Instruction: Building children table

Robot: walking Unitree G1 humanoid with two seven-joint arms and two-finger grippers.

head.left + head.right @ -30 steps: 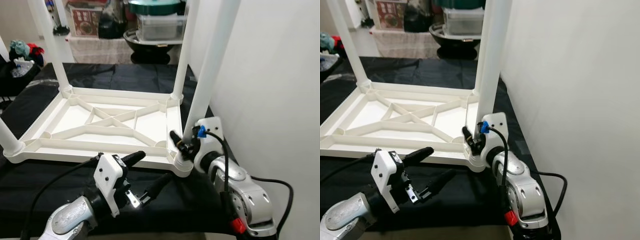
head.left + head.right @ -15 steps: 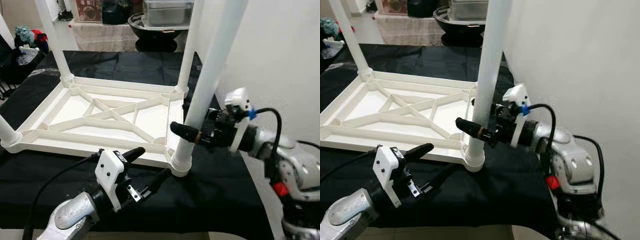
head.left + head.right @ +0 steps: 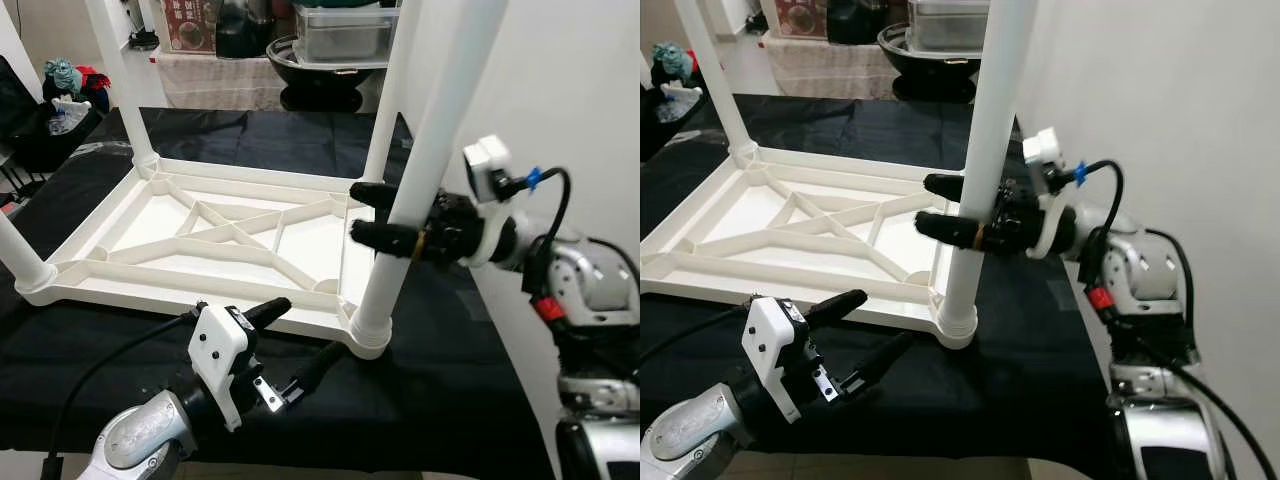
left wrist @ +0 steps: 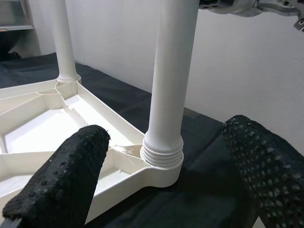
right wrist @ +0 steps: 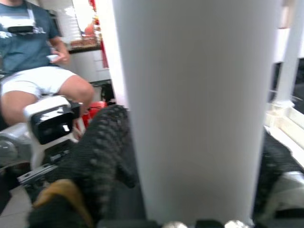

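Left gripper (image 3: 285, 345): Seen at the lower centre of the left eye view, nearest the camera. Fingers are spread apart and nothing is held. It is aimed at the base of the near leg and stands short of it.

Near leg socket (image 4: 162, 159): A threaded collar is seen where the near leg (image 3: 415, 190) enters the corner of the table frame (image 3: 190, 290). The collar sits in the socket with some rings still showing above the rim; full tightness cannot be judged.

Right gripper (image 3: 960, 208): Seen at centre right of the right eye view, at mid-height on the near leg. One black finger is placed on each side of the leg; they appear closed on it, but contact cannot be confirmed.

Table frame: Upturned on the black cloth (image 3: 450, 400), occupying the middle left of the frame, legs pointing up.

Far legs: One stands at the far right corner (image 3: 385, 90), one at the far left corner (image 3: 120, 80).

Step in hand (judged): Seating or checking the near leg in its corner socket.

Recommended handling: The leg should be kept upright and turned about its own axis, not levered sideways. The frame should be steadied by the left gripper at the corner, so the frame is not dragged across the cloth.

Person (image 5: 33, 57): Seated in the background of the right wrist view, well apart from the work.
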